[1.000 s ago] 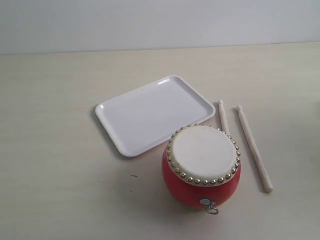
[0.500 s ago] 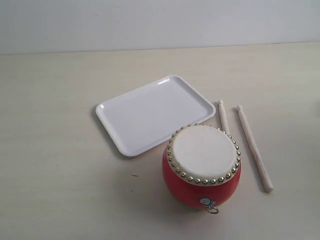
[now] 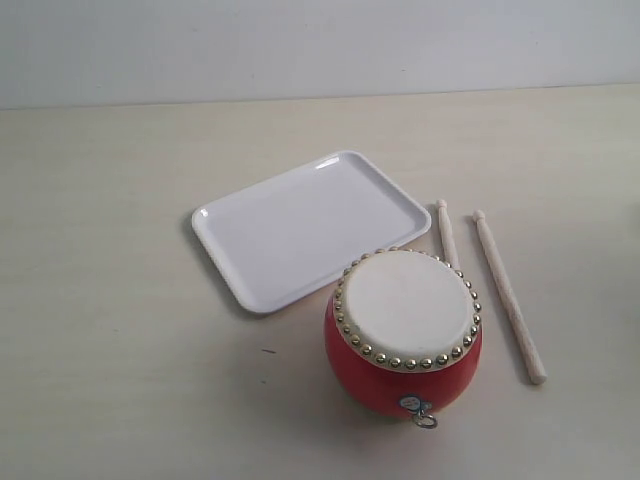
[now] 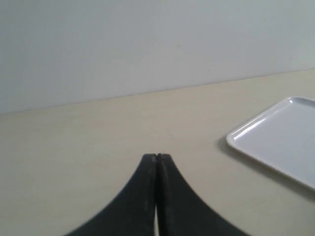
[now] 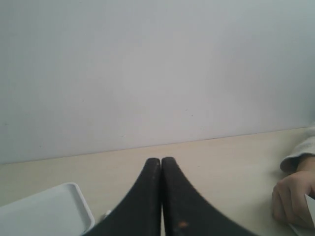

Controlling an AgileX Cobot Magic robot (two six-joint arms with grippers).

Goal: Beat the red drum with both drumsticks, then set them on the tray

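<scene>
A: How do the two grippers stand?

B: The left gripper (image 4: 156, 157) has its black fingers pressed together with nothing between them. The right gripper (image 5: 161, 161) is the same, tips touching and holding nothing.

A: Where is the tray from each of them?

B: The white tray (image 3: 310, 228) lies flat on the table (image 3: 120, 330). A corner of it shows ahead of the left gripper's tips and off to one side, well apart from them. Another corner shows close by the right gripper, lower than its tips.

A: And the drum and sticks?

B: Only the exterior view shows the drum, so I cannot place it from either gripper. The red drum (image 3: 403, 335) stands upright, skin up, by the tray's edge; whether they touch I cannot tell. One drumstick (image 3: 446, 233) lies just beside the drum, partly hidden by it. The other drumstick (image 3: 508, 297) lies apart, farther from the tray.

A: Anything else?

B: A person's hand (image 5: 293, 196) rests on the table ahead of the right gripper, off to the side.
</scene>
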